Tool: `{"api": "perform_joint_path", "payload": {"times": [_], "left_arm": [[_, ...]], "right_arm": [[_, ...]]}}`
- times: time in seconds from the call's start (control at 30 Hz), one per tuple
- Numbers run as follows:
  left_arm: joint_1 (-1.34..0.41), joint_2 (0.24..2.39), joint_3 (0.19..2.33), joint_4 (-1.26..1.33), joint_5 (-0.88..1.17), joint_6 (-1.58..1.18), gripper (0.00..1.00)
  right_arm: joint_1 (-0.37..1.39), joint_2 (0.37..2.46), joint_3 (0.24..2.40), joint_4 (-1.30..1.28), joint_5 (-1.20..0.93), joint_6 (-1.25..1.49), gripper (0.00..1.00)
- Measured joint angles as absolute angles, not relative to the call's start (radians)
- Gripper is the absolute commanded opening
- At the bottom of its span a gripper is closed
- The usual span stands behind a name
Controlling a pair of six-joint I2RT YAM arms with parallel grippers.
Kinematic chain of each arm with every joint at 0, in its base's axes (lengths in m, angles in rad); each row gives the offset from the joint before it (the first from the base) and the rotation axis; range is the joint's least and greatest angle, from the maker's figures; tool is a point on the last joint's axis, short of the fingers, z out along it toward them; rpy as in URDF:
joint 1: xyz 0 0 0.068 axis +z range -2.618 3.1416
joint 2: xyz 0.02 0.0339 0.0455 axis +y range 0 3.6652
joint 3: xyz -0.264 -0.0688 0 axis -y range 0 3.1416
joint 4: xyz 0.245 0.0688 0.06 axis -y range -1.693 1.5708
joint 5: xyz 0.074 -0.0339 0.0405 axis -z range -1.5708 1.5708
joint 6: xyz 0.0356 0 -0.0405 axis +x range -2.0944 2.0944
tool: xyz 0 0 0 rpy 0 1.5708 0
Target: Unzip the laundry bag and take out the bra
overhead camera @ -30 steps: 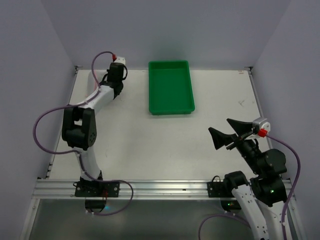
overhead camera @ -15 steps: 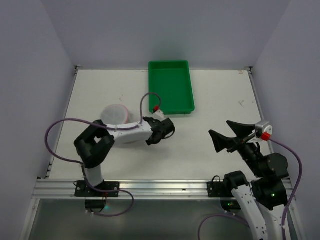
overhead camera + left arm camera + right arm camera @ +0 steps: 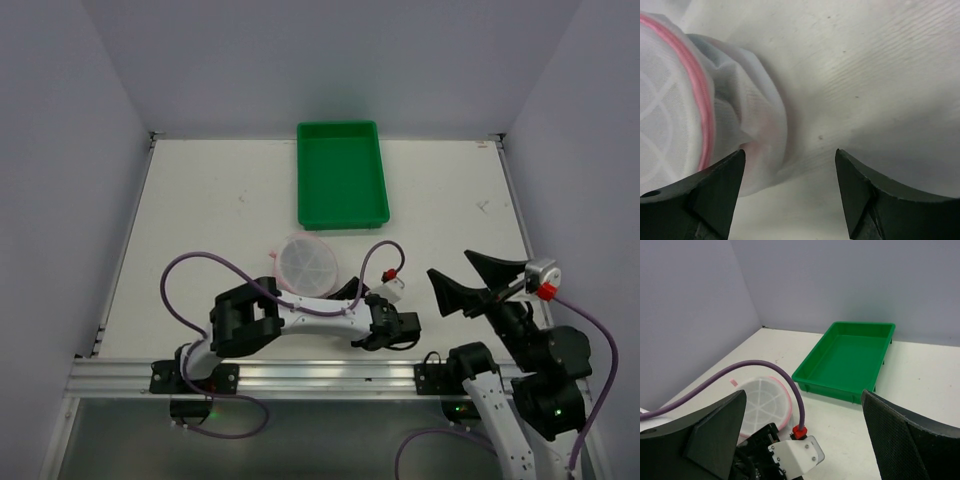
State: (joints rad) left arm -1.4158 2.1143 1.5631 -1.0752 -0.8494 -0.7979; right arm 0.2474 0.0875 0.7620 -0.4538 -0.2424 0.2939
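Since half a second ago the laundry bag (image 3: 308, 262) has shifted from the left part of the table (image 3: 200, 200) to near its middle. It now lies with a round face up, just on the near side of the green tray (image 3: 342, 222) and apart from it. The left arm has swung low along the near edge with it. The left gripper (image 3: 788, 152), which a moment ago was closed, now stands with its jaws parted and nothing between them. In the left wrist view the crumpled side of the bag lies just beside one finger; whether it touches cannot be told.

As for the task, the pink zipper trim runs unbroken round the face wherever it shows, so the zip looks not yet undone, and no bra lies anywhere in view. Both steps appear to remain: opening the zip and drawing the bra out.

What the bag holds cannot be made out through the mesh. A faint pink shows low on its side in the left wrist view, but that could be trim or contents. The green tray holds nothing.

On the near right, well apart from the bag, the right gripper (image 3: 458, 275) hangs above the table with its jaws wide and holds nothing.
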Motion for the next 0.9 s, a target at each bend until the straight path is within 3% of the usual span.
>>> {"api": "perform_joint_path", "payload": {"times": [0.43, 0.7, 0.9], "left_arm": [[-1.380, 1.757, 1.617, -0.866, -0.558, -0.556, 0.91], [-0.905, 1.534, 1.572, -0.801, -0.303, -0.289, 0.95], [-0.671, 1.559, 1.559, -0.802, -0.088, -0.105, 0.87]], "right_arm": [[0.247, 0.069, 0.839, -0.512, -0.221, 0.273, 0.99], [0.247, 0.074, 0.841, -0.525, -0.278, 0.271, 0.99], [0.247, 0.119, 0.841, -0.530, -0.356, 0.272, 0.99]]}}
